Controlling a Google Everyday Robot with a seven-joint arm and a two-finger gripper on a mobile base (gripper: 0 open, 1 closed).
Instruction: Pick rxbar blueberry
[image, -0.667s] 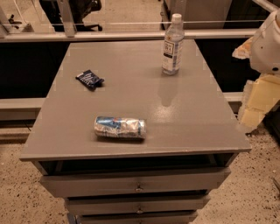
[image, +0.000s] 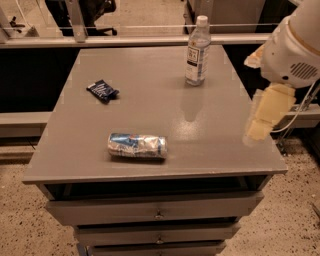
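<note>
The rxbar blueberry (image: 102, 91) is a small dark navy wrapper with white lettering. It lies flat on the grey table top (image: 210, 130), at the left and toward the back. My gripper (image: 261, 120) hangs cream-coloured below the white arm housing (image: 292, 47) at the right edge of the table. It is far to the right of the bar and touches nothing.
A crushed silver-and-blue can (image: 137, 145) lies on its side near the table's front edge. A clear water bottle (image: 197, 50) stands upright at the back right. Drawers (image: 157, 210) sit below the top. A rail and glass run behind the table.
The arm and gripper have moved left, from beside the table to over its right edge. The bar, can and bottle have not moved.
</note>
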